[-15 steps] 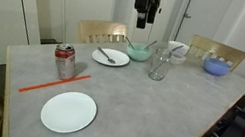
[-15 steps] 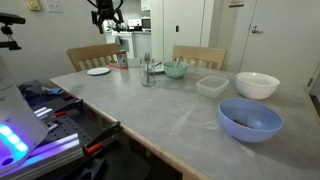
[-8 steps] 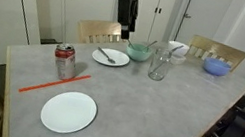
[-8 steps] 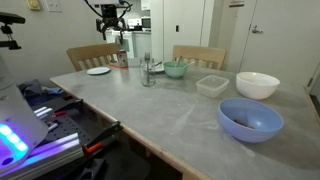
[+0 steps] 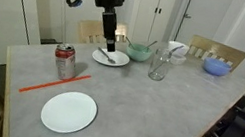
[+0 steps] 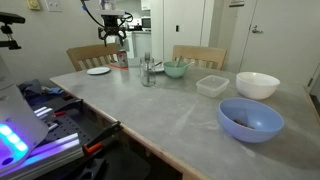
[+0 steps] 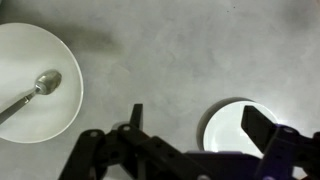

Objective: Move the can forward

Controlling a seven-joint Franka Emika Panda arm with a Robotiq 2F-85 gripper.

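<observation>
The red can (image 5: 64,61) with a silver top stands upright near the table's left edge; in an exterior view it shows as a small reddish cylinder (image 6: 122,59). My gripper (image 5: 109,46) hangs open and empty above the table, over bare tabletop beside the plate with a spoon (image 5: 110,56) and to the right of the can, apart from it. In the wrist view the open jaws (image 7: 200,125) frame bare tabletop, with the spoon plate (image 7: 30,80) at left and the can's top (image 7: 232,128) at right. The can is partly hidden by the gripper in the wrist view.
A clear glass (image 5: 160,65), teal bowl (image 5: 139,52), white bowl (image 5: 177,50) and blue bowl (image 5: 217,66) stand at the back. An empty white plate (image 5: 68,111) and orange strip (image 5: 46,87) lie near the front. Chairs stand behind the table.
The arm has come down and moved left, from high over the table's back to lower above bare tabletop beside the spoon plate, nearer the can. The can has not moved.
</observation>
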